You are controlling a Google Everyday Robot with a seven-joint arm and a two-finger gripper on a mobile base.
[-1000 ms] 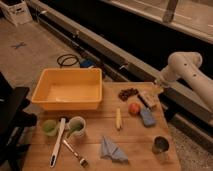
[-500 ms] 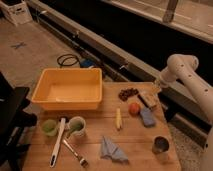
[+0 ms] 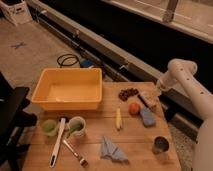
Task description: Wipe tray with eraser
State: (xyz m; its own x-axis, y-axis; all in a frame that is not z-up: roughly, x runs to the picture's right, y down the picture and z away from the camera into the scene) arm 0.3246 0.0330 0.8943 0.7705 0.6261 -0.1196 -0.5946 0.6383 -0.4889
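Note:
The yellow tray (image 3: 66,103) stands on the left half of the wooden table (image 3: 135,135); I see nothing inside it. A tan block that looks like the eraser (image 3: 148,99) lies at the table's far right, by the back edge. My gripper (image 3: 155,92), on the white arm (image 3: 181,72), hangs right at the eraser's far end. I cannot tell whether it touches the eraser. The tray is well to the left of the gripper.
On the table lie dark grapes (image 3: 128,93), an orange fruit (image 3: 134,108), a blue sponge (image 3: 147,118), a yellow piece (image 3: 118,119), a metal cup (image 3: 160,145), a blue cloth (image 3: 112,150), two green cups (image 3: 76,126), and a white brush (image 3: 57,143). A black chair (image 3: 11,115) stands left.
The arm's upper part has shifted slightly down and right. The gripper stays by the eraser. Nothing on the table has moved.

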